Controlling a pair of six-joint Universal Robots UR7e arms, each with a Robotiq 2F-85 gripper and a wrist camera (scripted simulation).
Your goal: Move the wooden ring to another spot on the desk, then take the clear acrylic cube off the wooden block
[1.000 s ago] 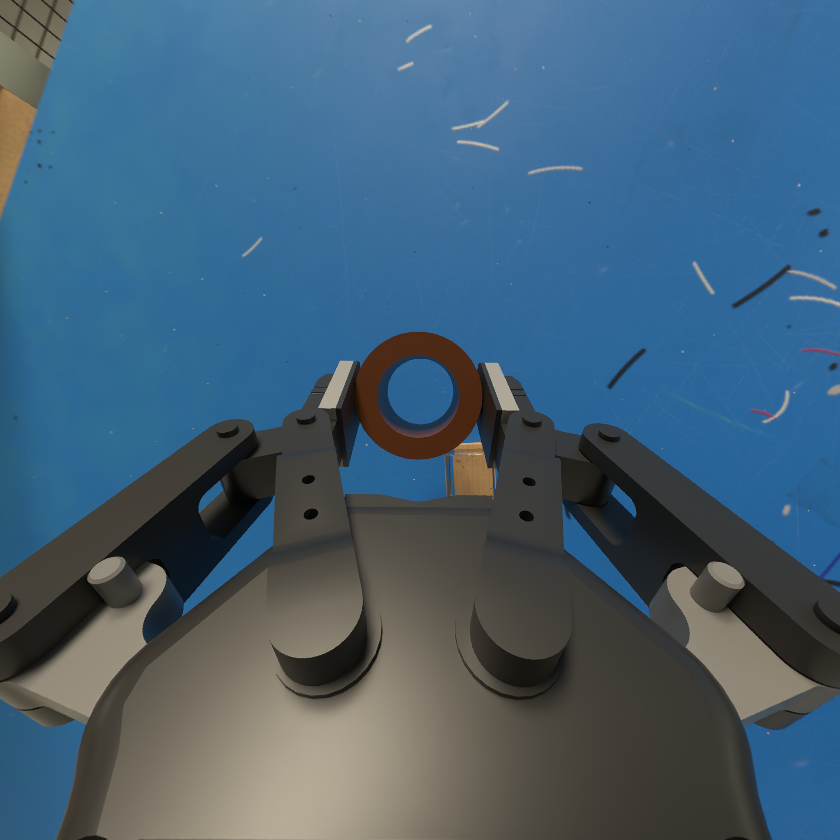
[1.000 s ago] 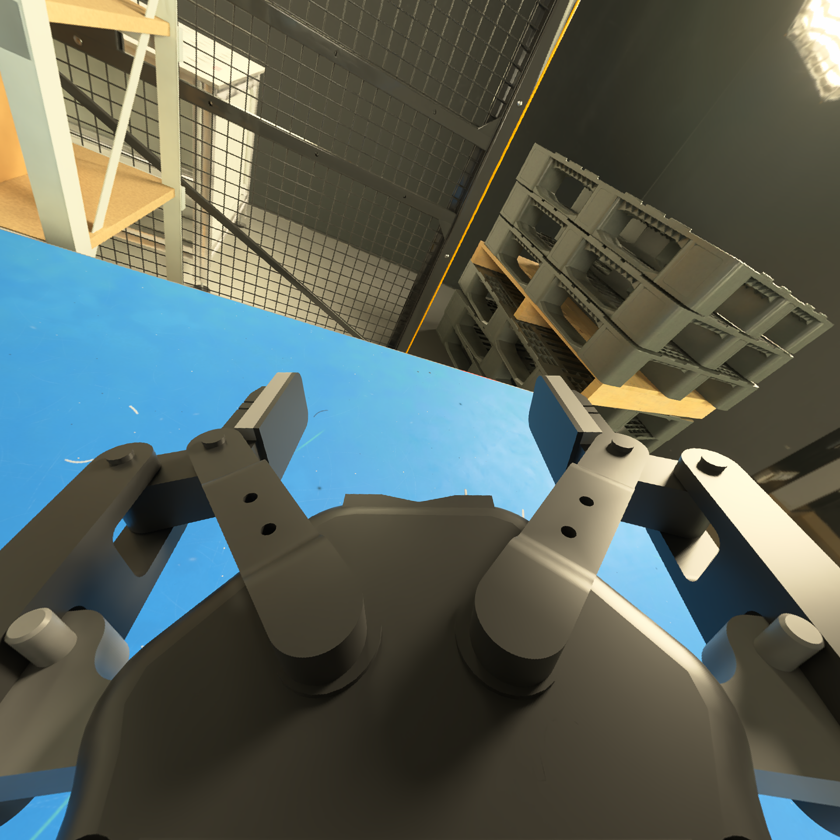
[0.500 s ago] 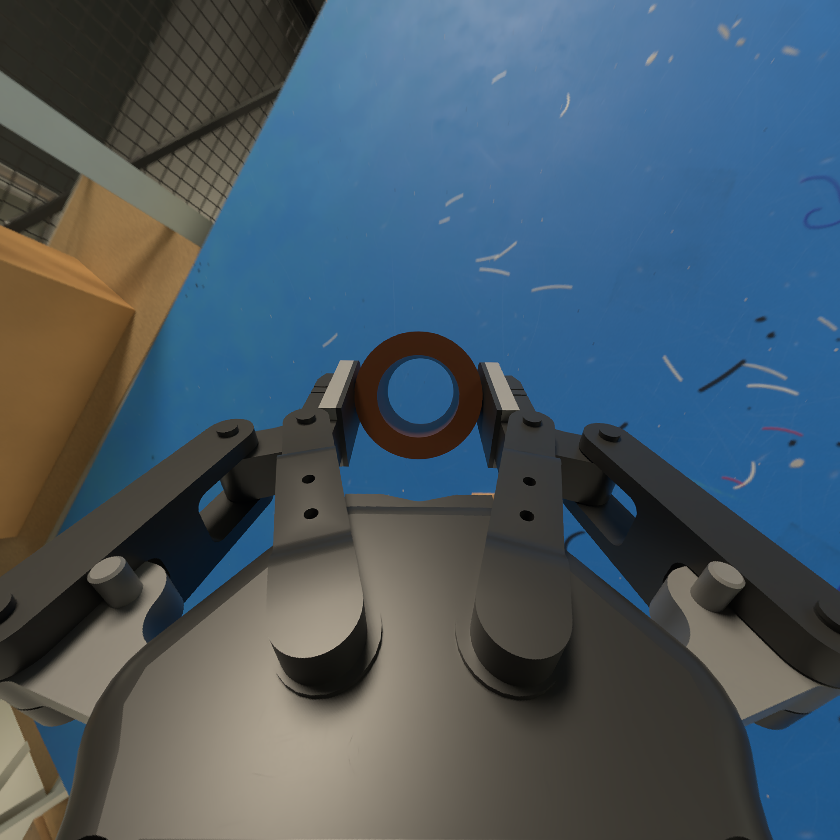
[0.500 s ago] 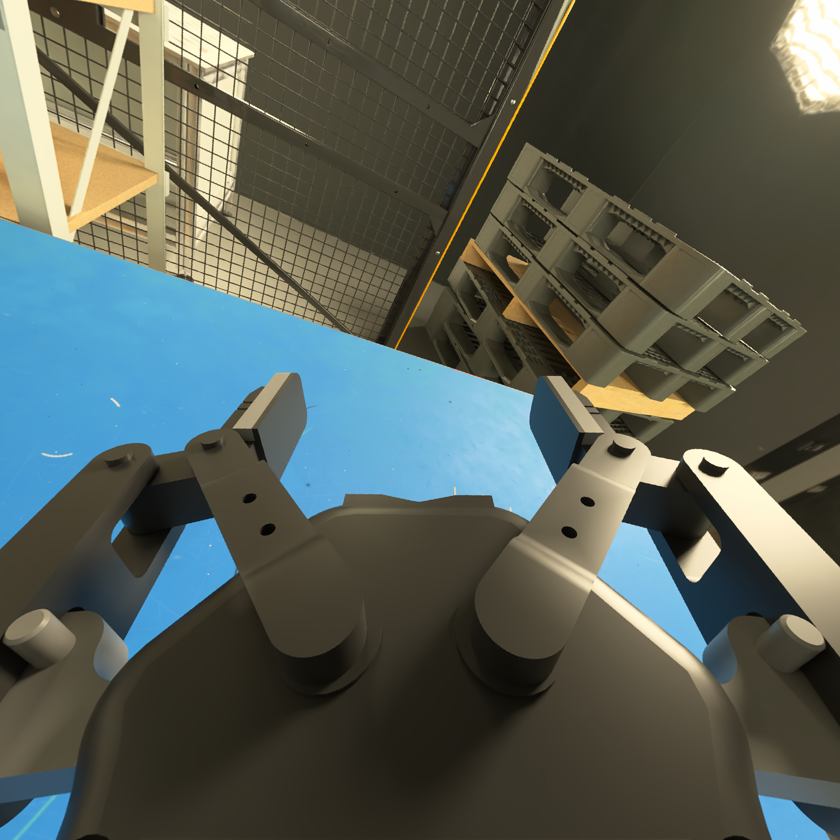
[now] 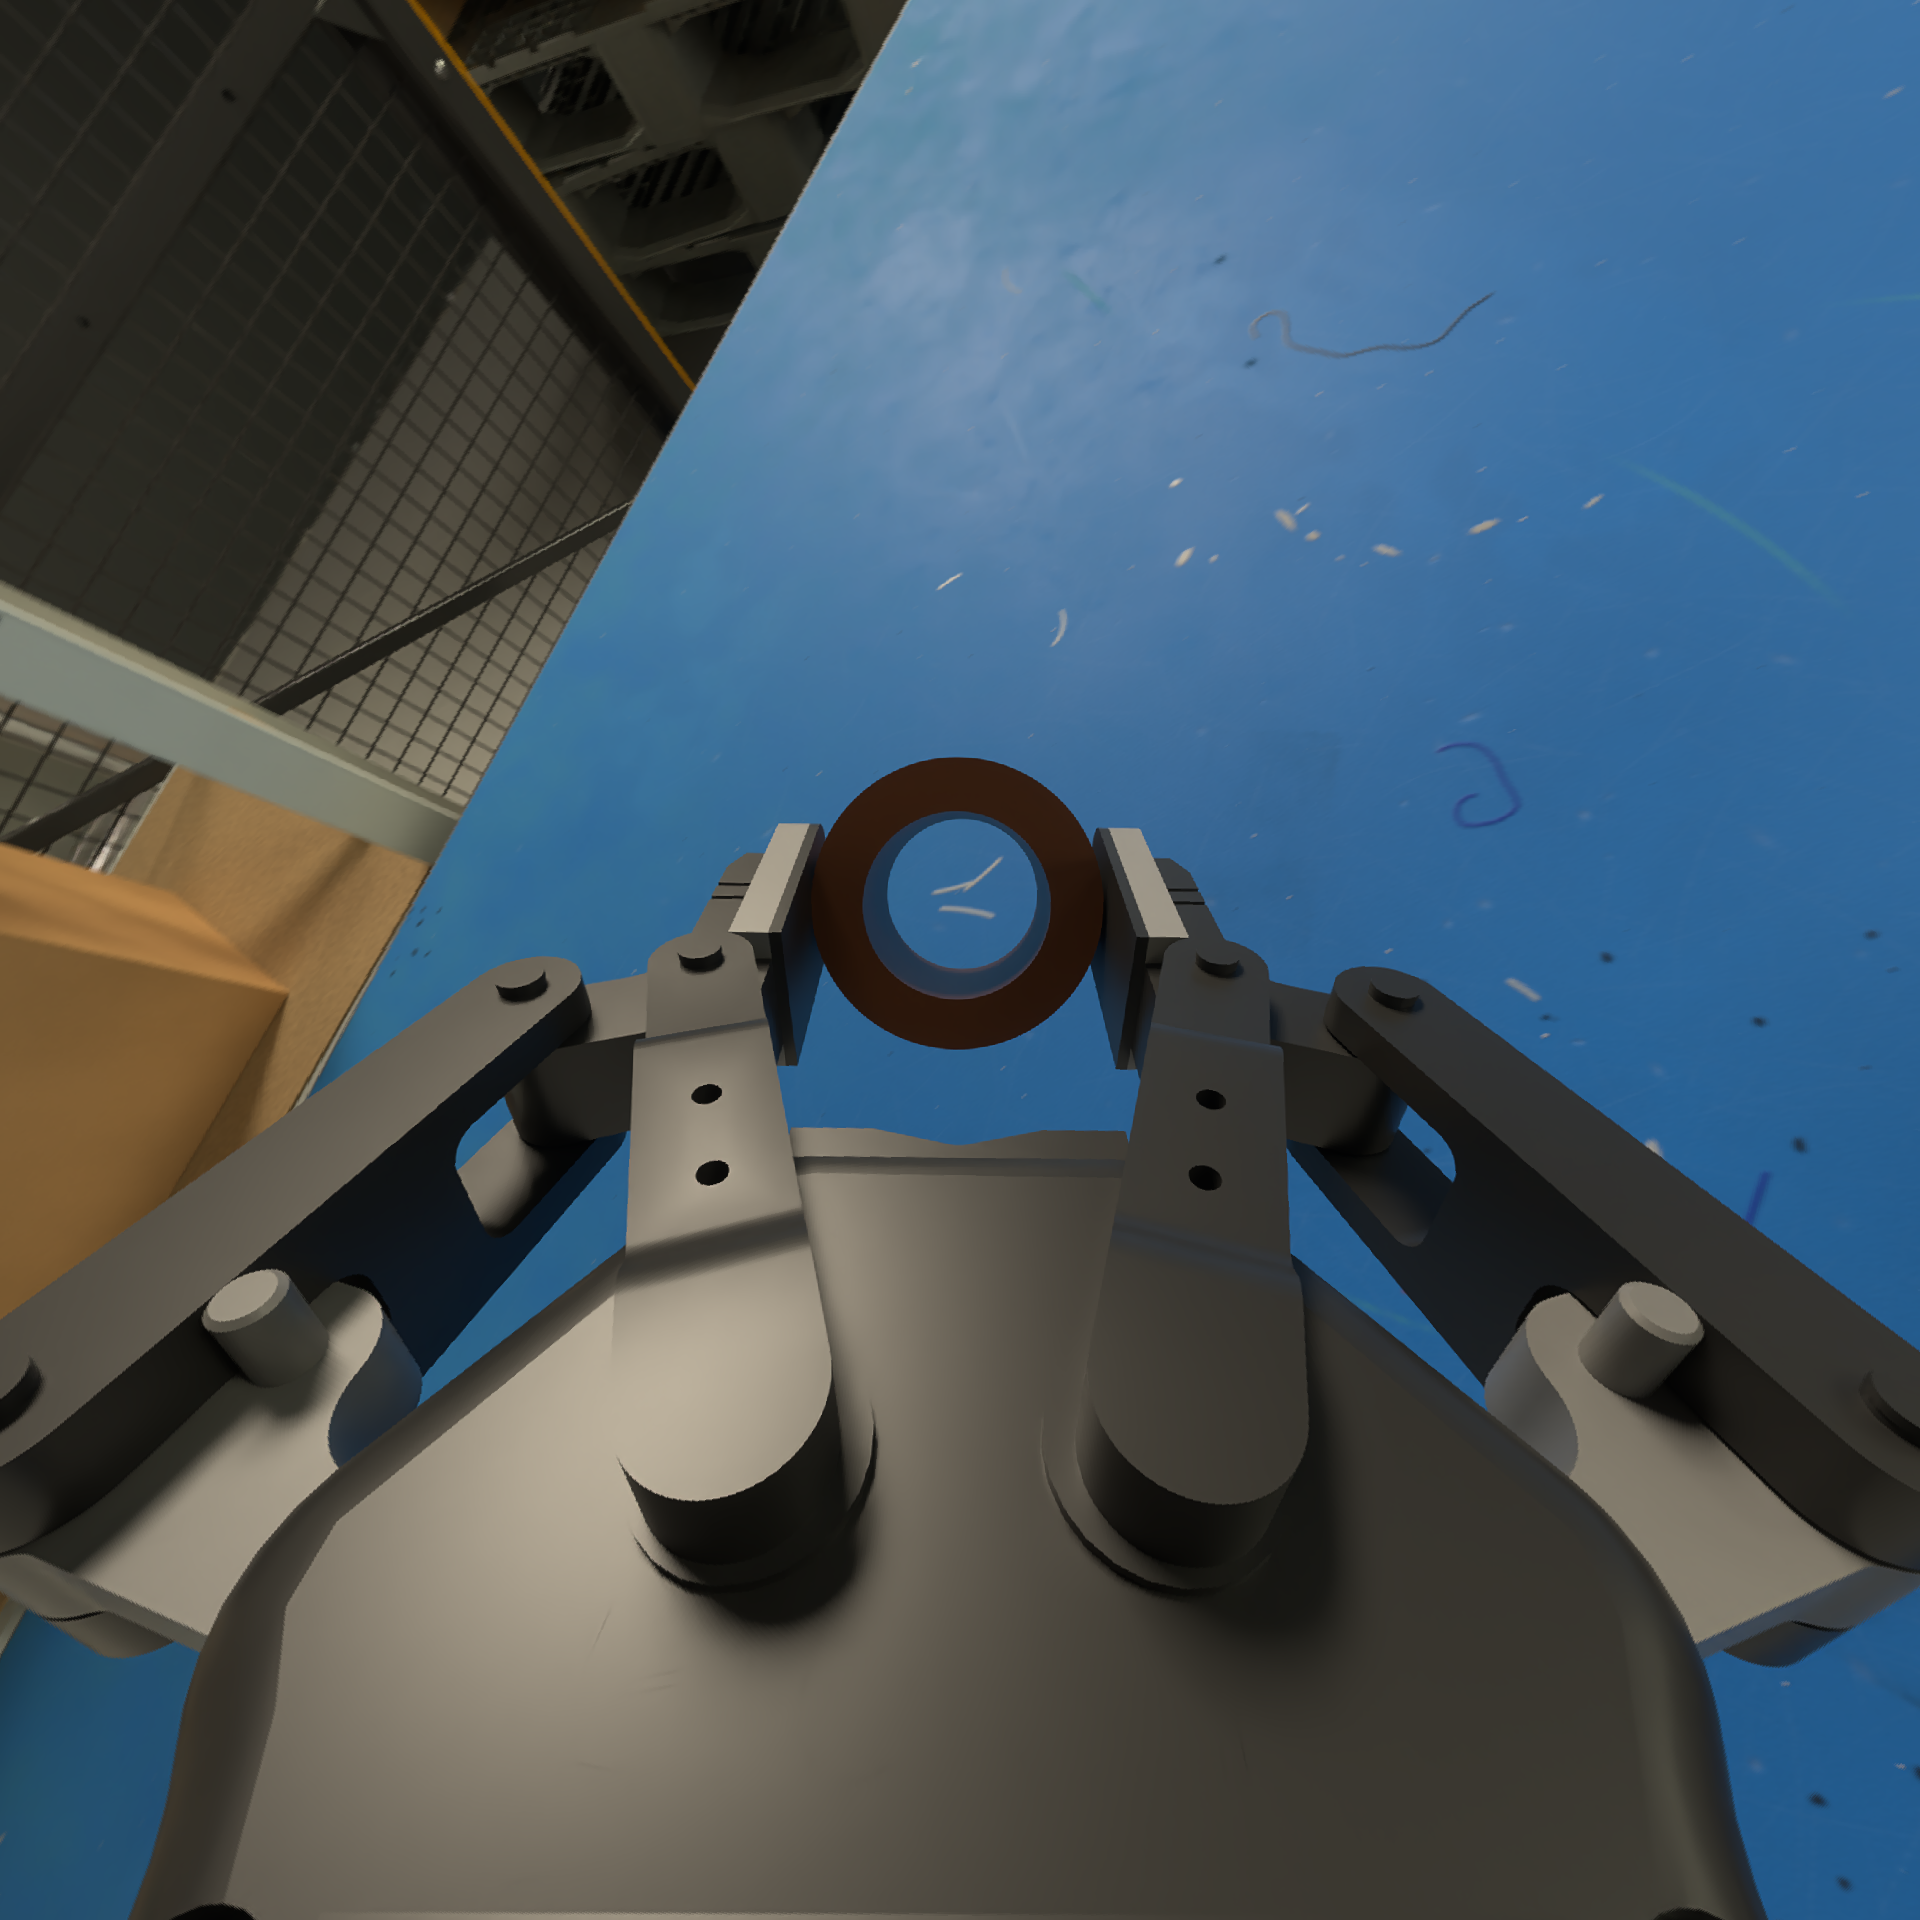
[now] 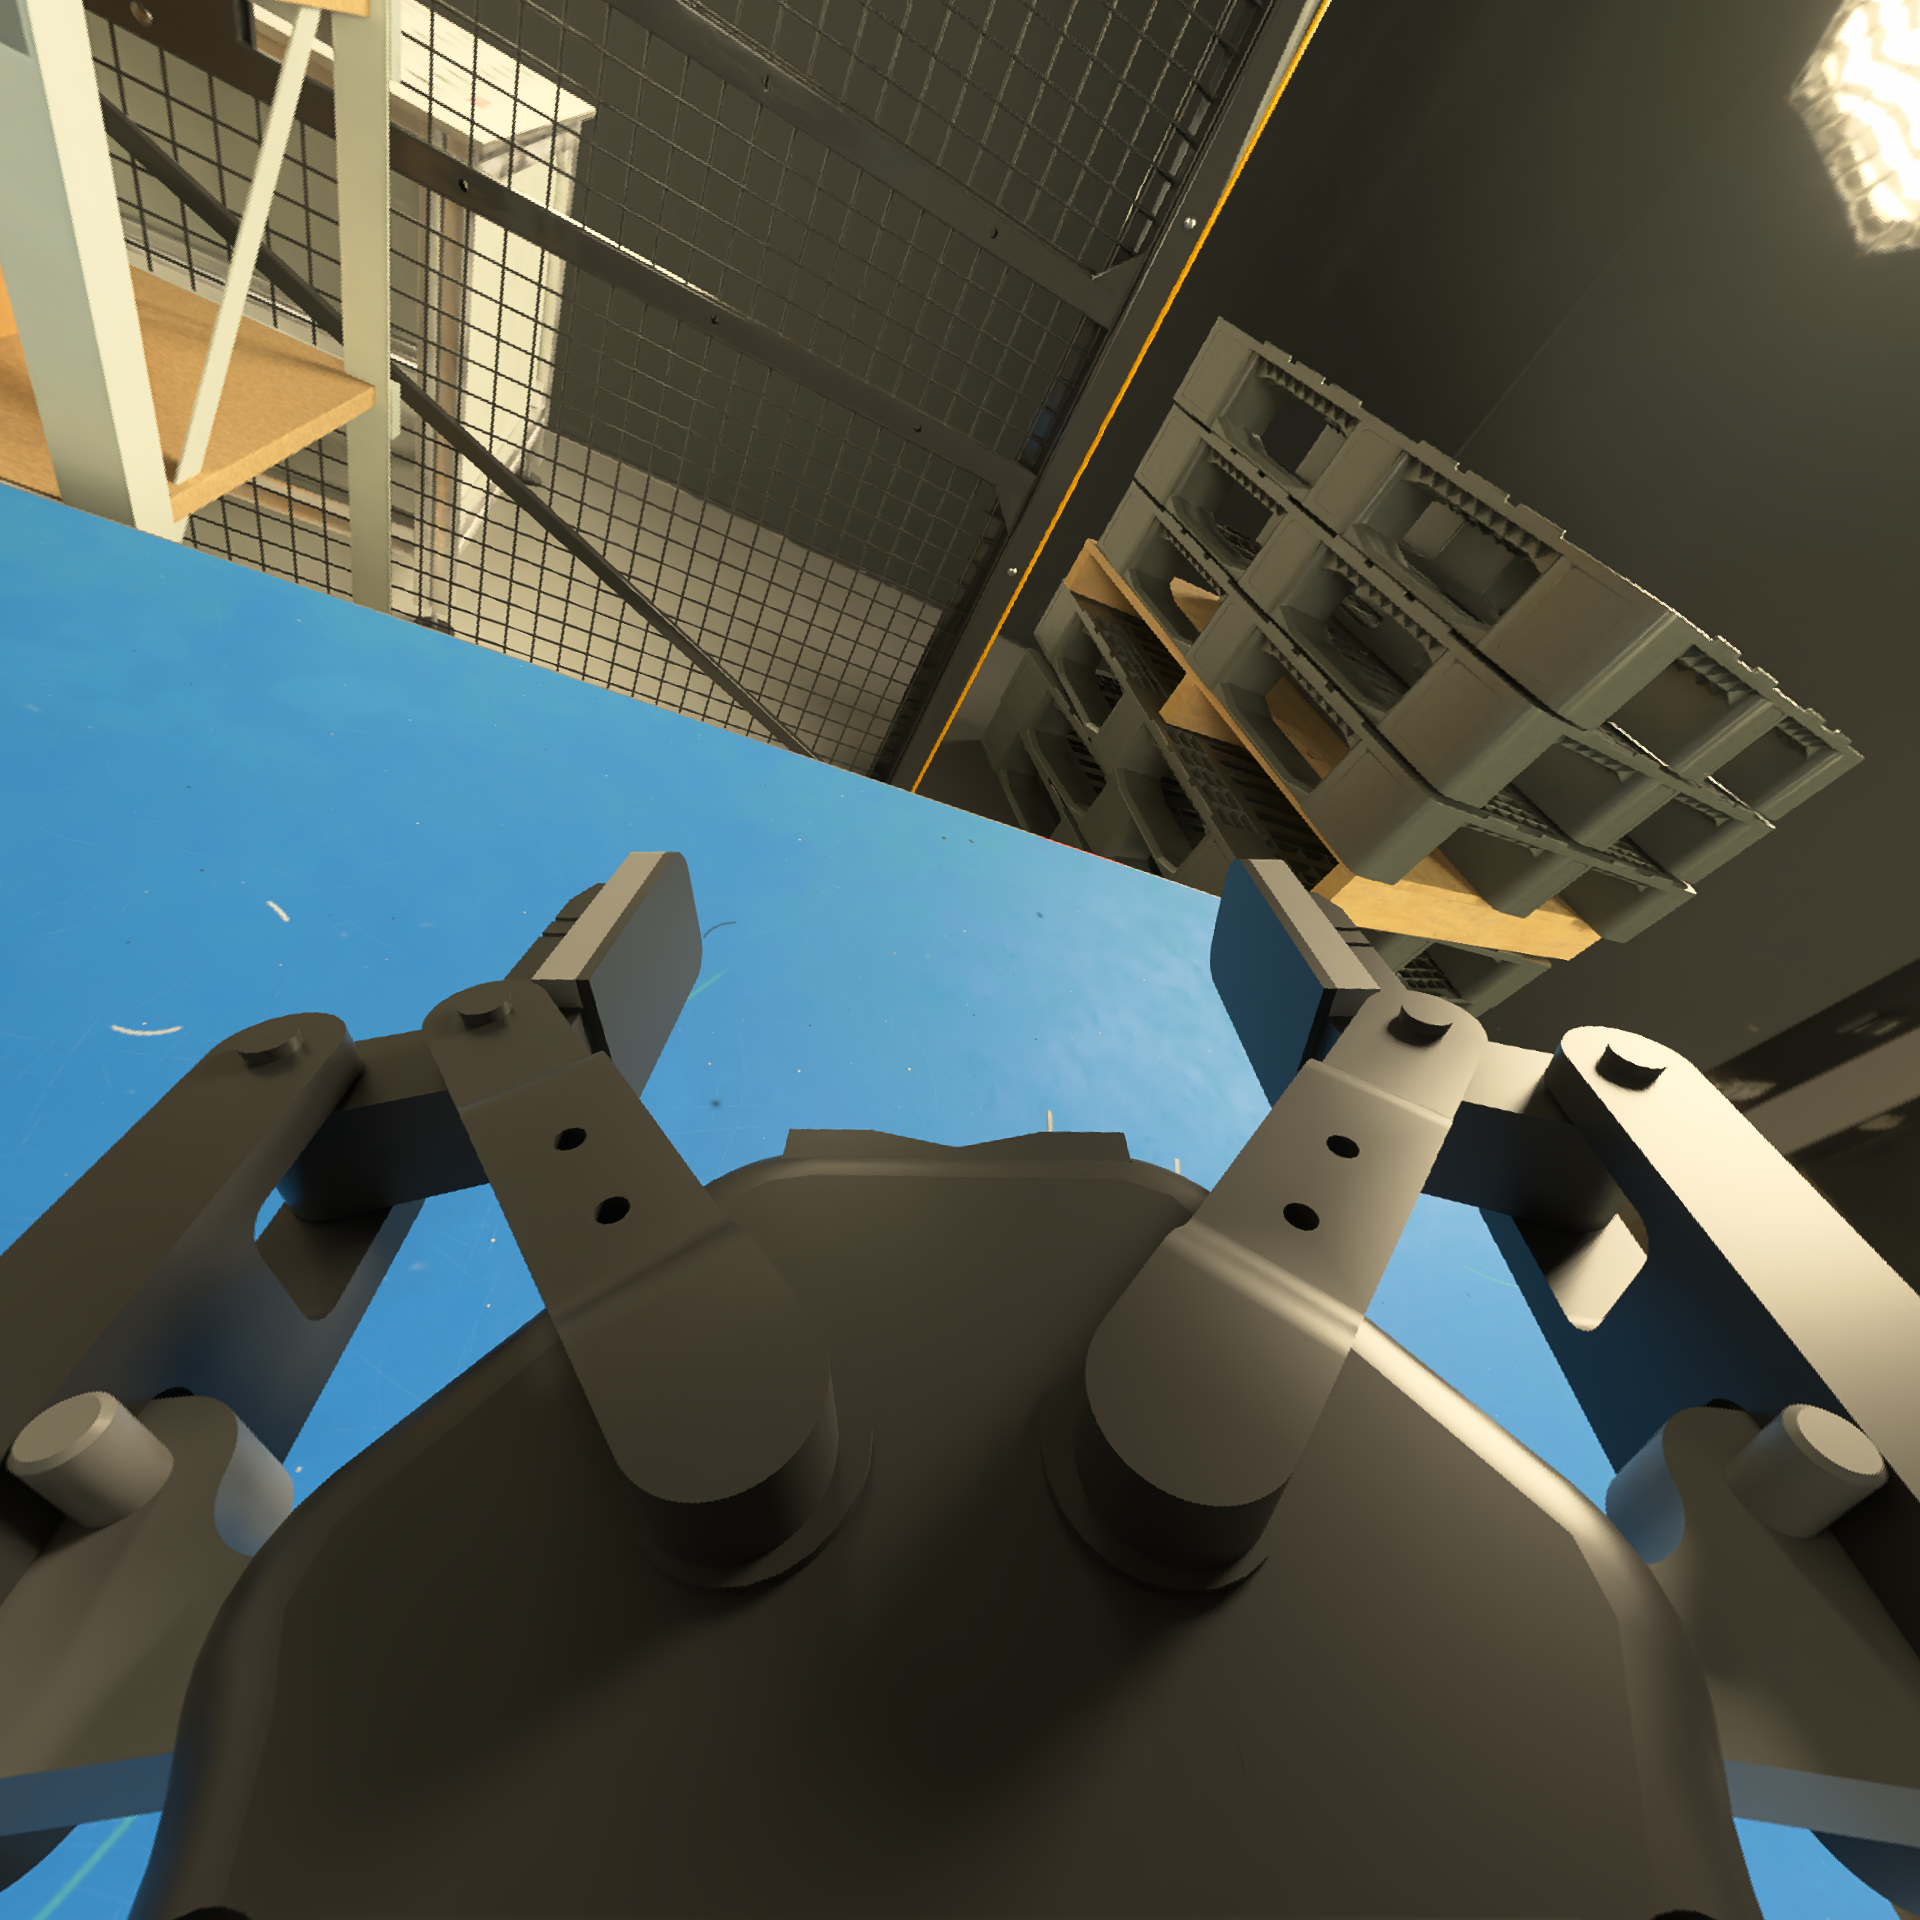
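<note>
A warehouse corner surrounds the work: wire-mesh fencing (image 6: 727,395), a stack of grey pallets (image 6: 1455,665) and a cardboard box (image 5: 114,1039) off the edge of the scuffed blue counter (image 5: 1351,520).

The left gripper (image 5: 956,914) is clamped on the wooden ring (image 5: 862,987), one pad (image 5: 774,883) pressed to each outer side, so the ring sits between the fingertips, lifted clear of the counter. Its hole faces straight along the fingers and the blue top with pale flecks shows through it, so its axis runs toward the surface below. The coming move, I'd say, is a carry across the counter to the right with the ring still held up, staying off the counter's edge to the left.

The right gripper (image 6: 956,935) hangs with its jaws spread wide and nothing between them, pointing at the far edge of the counter. The clear acrylic cube and the wooden block appear in neither view, so I cannot tell which arm is nearer them.

No brand marks, labels or readable writing show anywhere.
</note>
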